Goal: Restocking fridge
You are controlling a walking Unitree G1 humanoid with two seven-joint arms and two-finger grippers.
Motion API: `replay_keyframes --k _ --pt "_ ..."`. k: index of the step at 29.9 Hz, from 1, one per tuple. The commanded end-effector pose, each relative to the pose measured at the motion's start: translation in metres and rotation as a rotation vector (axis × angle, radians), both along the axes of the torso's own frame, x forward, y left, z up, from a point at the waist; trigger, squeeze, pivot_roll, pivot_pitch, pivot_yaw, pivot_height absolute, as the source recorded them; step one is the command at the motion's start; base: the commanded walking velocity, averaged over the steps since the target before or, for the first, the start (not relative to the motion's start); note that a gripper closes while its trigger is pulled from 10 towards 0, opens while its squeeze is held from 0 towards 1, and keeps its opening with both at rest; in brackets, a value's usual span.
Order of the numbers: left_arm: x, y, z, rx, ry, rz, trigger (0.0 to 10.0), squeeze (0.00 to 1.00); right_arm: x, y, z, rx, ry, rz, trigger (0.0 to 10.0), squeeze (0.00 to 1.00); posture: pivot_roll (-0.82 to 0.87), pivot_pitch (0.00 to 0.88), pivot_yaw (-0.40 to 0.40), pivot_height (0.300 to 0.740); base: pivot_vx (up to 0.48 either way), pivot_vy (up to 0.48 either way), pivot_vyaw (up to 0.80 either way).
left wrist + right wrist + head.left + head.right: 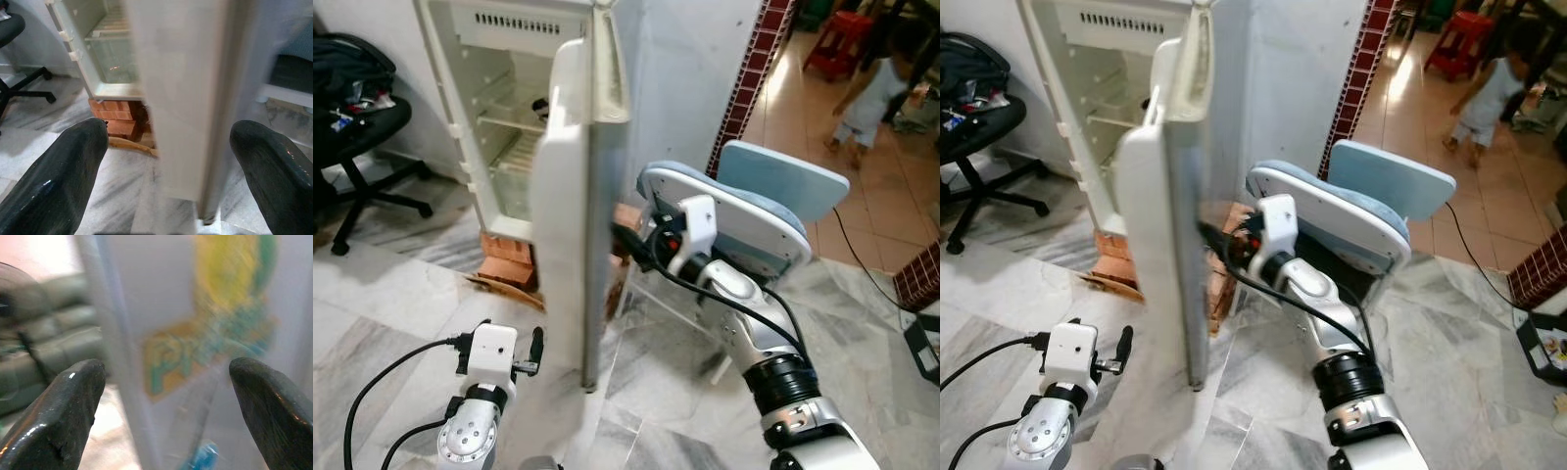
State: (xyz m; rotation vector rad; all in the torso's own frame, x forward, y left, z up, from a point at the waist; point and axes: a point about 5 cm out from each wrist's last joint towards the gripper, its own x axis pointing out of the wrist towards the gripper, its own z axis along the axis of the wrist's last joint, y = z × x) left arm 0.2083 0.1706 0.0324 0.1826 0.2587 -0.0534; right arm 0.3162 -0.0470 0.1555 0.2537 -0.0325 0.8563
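Fridge door (pixel 570 206) half-open, edge-on; right hand (pixel 628 245), fingers spread, reaches its outer face; left hand (pixel 534 351) open, low beside its bottom edge. Risk: a push could swing it onto the left hand

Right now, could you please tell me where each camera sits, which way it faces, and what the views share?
Left eye view: head camera, looking down at the open fridge door; both arms show.
Right eye view: same head, same scene; right gripper at the door's outer face.
Left wrist view: along the left gripper, open, facing the door's edge and bricks.
Right wrist view: along open fingers at a blurred sticker.
All four share the door.
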Motion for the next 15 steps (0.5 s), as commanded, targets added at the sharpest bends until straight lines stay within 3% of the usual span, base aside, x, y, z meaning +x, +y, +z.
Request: replay_keyframes --k 1,3,9,11,13,15 --pt "0.000 -0.001 -0.002 0.005 0.016 -0.008 10.0 0.00 -0.002 -0.006 -0.010 -0.026 0.023 -0.008 10.0 0.00 0.11 0.000 -0.048 0.740 0.000 0.000 0.00" --pt "0.001 -0.002 -0.002 0.007 0.015 -0.012 10.0 0.00 0.003 -0.020 -0.026 -0.073 0.067 -0.104 10.0 0.00 0.10 0.000 -0.045 0.740 0.000 0.000 0.00" --pt "0.004 -0.001 -0.001 0.005 0.001 -0.009 10.0 0.00 0.009 -0.060 -0.042 -0.176 0.065 -0.365 10.0 0.00 0.10 0.000 -0.047 0.740 0.000 0.000 0.00" --pt "0.006 0.000 0.002 0.006 -0.022 -0.004 10.0 0.00 0.008 -0.069 -0.044 -0.183 0.060 -0.425 10.0 0.00 0.10 0.000 -0.049 0.740 0.000 0.000 0.00" --pt "0.013 0.004 0.011 -0.014 -0.070 0.035 10.0 0.00 0.003 -0.092 -0.052 -0.185 0.072 -0.572 10.0 0.00 0.10 0.000 -0.053 0.740 0.000 0.000 0.00" --pt "0.015 0.005 0.013 0.002 -0.079 0.043 10.0 0.00 -0.001 -0.100 -0.055 -0.178 0.094 -0.617 10.0 0.00 0.10 0.000 -0.053 0.740 0.000 0.000 0.00"
